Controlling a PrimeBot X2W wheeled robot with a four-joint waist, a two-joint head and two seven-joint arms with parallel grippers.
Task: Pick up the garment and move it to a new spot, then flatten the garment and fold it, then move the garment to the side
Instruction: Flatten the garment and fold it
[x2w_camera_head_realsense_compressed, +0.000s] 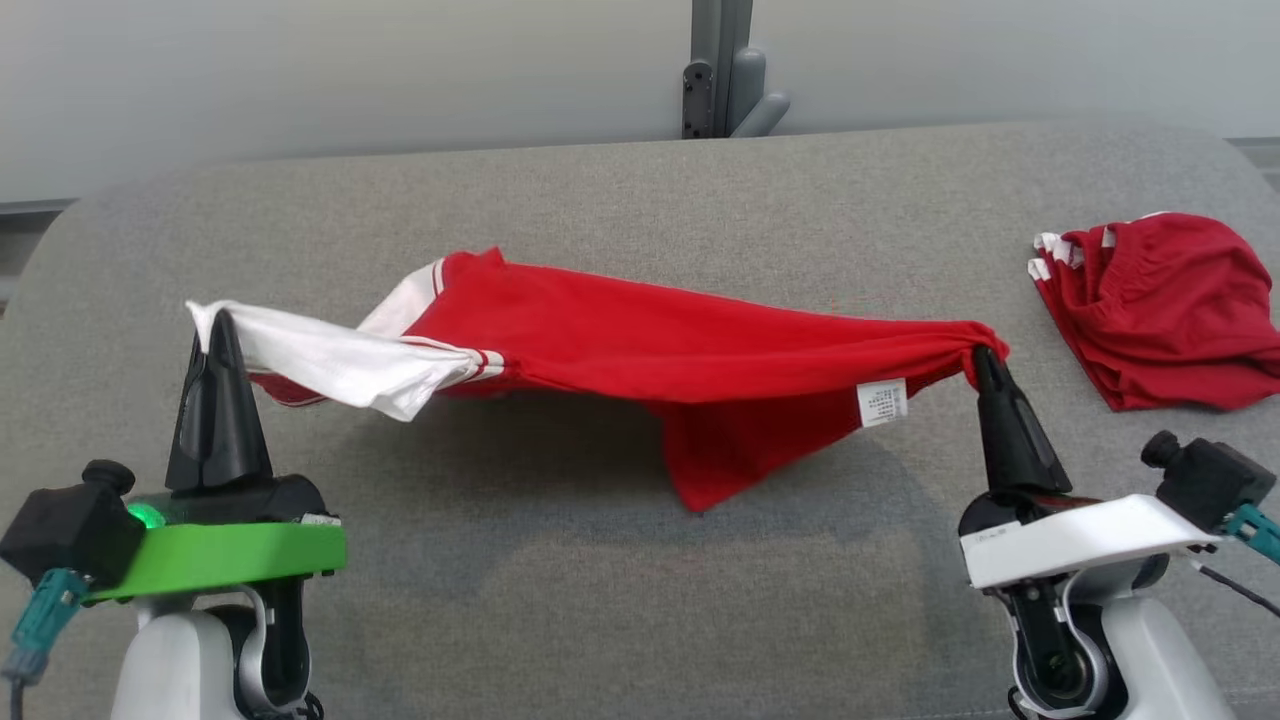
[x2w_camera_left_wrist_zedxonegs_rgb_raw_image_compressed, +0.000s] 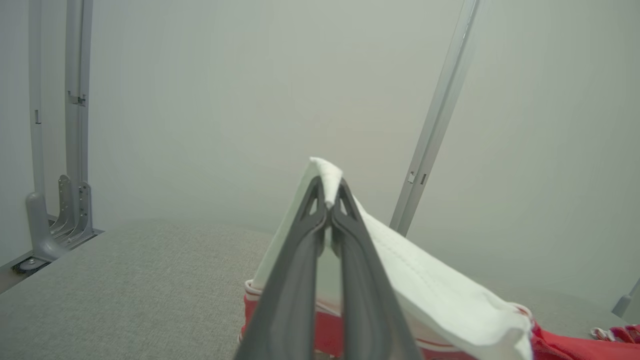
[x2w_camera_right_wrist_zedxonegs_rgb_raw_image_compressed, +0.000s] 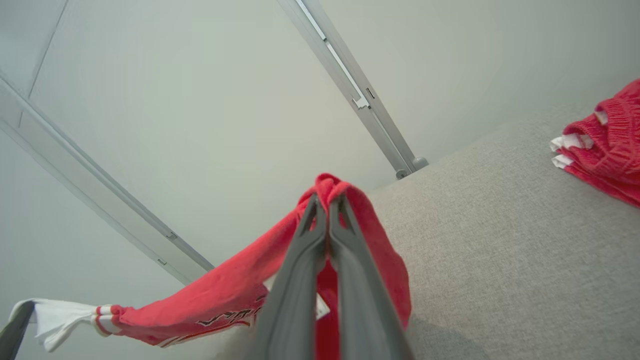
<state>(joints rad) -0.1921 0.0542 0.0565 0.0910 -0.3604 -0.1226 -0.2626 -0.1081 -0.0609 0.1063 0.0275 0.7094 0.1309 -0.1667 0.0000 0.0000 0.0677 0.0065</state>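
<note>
Shirt held up over middle of surface, stretched between grippers. Left gripper pinched tight on white sleeve, right gripper on red corner. Picked up; flattening, folding, moving aside not yet done.

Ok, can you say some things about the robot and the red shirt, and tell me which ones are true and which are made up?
1. The left gripper pinches the white sleeve of the shirt. True.
2. The right gripper is open and holds nothing. False: it is shut on the shirt's red edge.
3. The shirt lies flat on the grey table. False: it hangs stretched between both grippers, sagging in the middle.
4. A red pile of clothes sits on the table at the robot's right. True.
5. The shirt's label is blue. False: it is white.
</note>
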